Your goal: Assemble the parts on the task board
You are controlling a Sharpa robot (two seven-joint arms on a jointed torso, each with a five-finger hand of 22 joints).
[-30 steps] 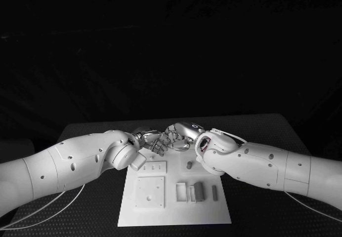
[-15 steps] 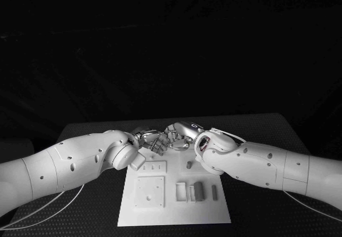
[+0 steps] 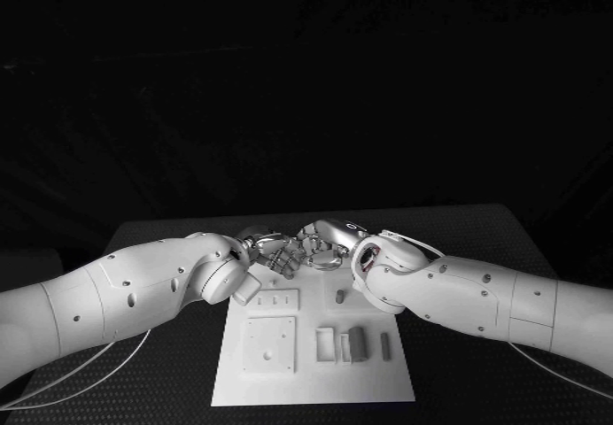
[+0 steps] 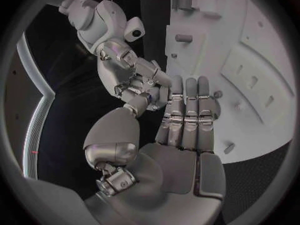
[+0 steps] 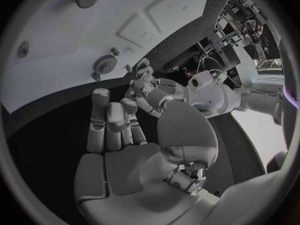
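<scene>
metal and plastic meet at the far edge of your task board (image 3: 306, 376): a flat, matte white rectangular plate on a black table (image 3: 153, 235) with a fine woven texture. on the plate, nearer the robot than the hands, you see a square raised block (image 3: 269, 343) with small holes, a smaller slotted plate (image 3: 274, 302) above it, and a row of narrow upright rectangular parts (image 3: 353, 343) to its right, grey against the white. a short round peg (image 3: 340, 296) stands just under the right hand.

your left hand (image 3: 265, 251) is silver and segmented, on a smooth, glossy white arm. in the left wrist view its fingers (image 4: 186, 116) lie straight and close together, side by side, reaching over the board's edge, with the thumb set apart to the side. nothing sits in the palm. its fingertips meet the fingers of the other hand.

your right hand (image 3: 324, 243) has the same silver, jointed build. in the right wrist view its fingers (image 5: 106, 120) are mostly straight and close together, the thumb off to one side, and the palm holds nothing. whether a small part is pinched where the two hands' fingertips touch, you cannot tell: that spot is too cluttered.

both hands sit together just beyond the board's far edge, fingertips touching, with most of the loose parts lying on the near side of them.
</scene>
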